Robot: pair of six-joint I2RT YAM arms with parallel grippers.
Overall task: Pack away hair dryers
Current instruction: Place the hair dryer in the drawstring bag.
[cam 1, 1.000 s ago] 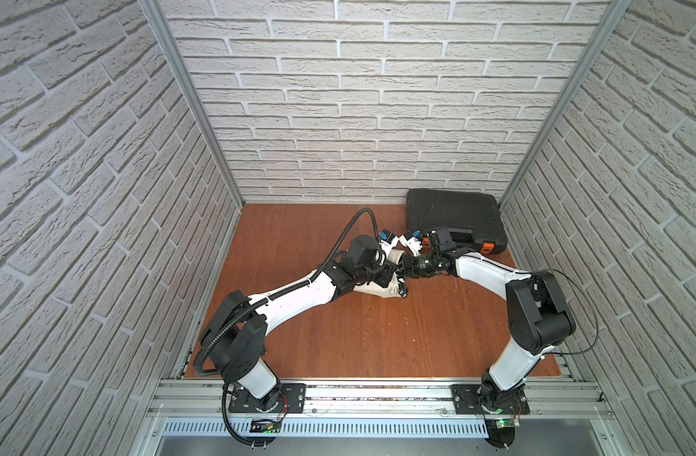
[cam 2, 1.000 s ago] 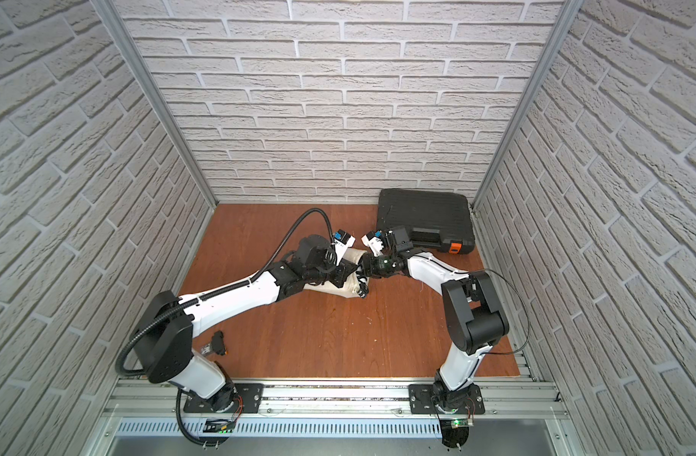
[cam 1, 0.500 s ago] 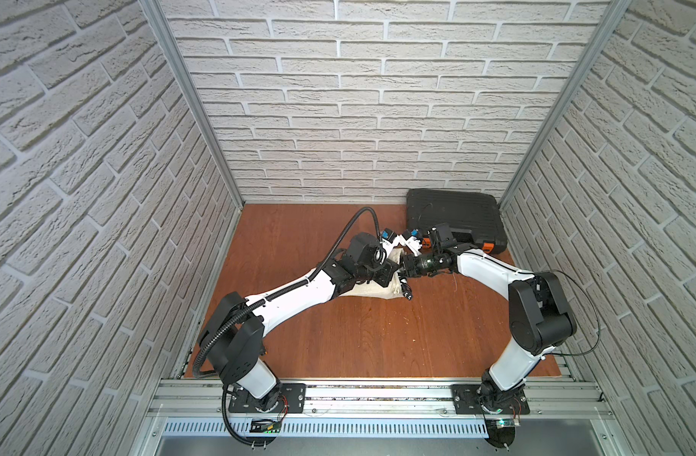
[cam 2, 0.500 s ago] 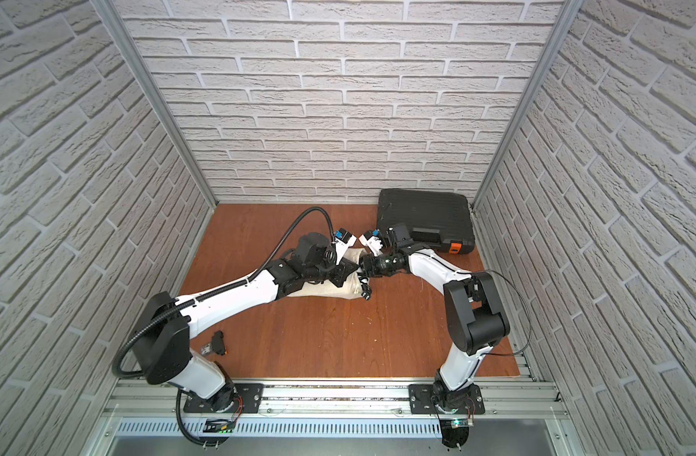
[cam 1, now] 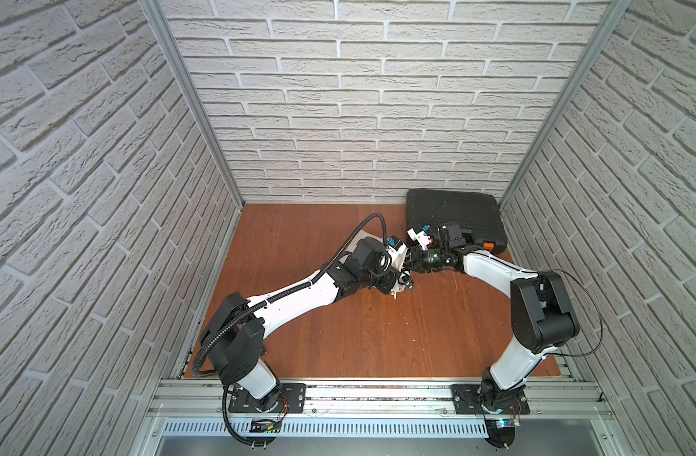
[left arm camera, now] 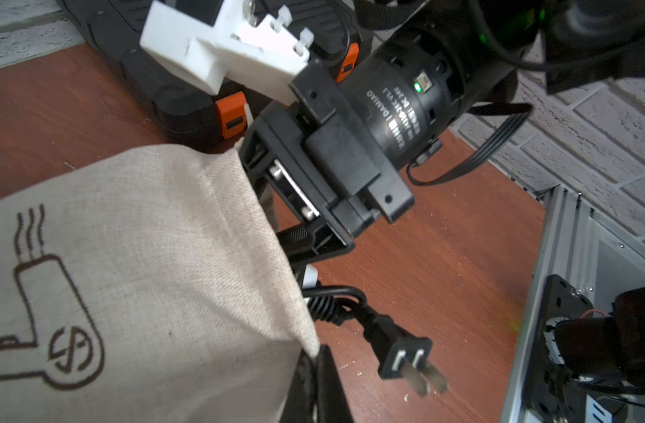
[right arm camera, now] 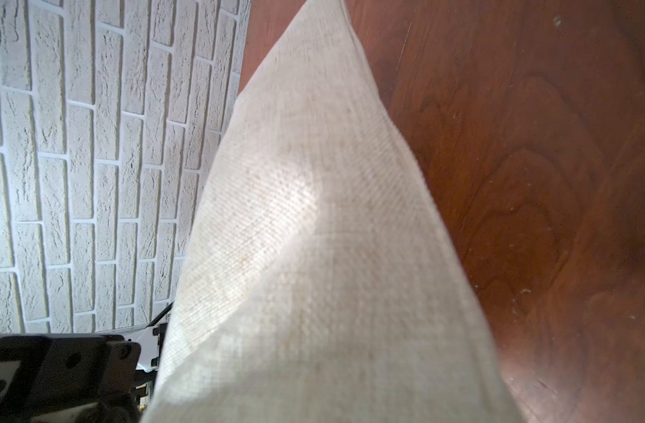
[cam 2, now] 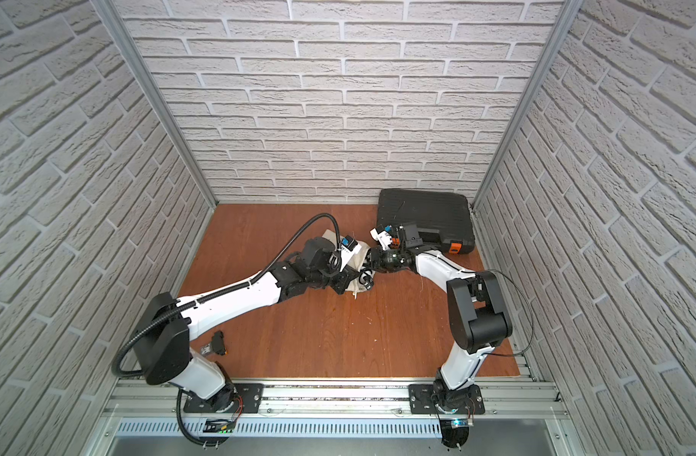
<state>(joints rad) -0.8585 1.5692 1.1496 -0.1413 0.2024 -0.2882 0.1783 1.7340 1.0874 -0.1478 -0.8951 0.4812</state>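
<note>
Left gripper [left arm camera: 319,366] clamps the cloth bag [left arm camera: 149,256] rim. Plug [left arm camera: 405,360] protrudes just beside the claw; right gripper [left arm camera: 277,216] sits in the bag mouth beyond.

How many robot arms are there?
2. The left arm stretches across the table to the cloth bag; the right arm meets it there, beside the black case. None looks hidden.

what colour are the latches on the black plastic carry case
Orange latches; clearest in the left wrist view.
</note>
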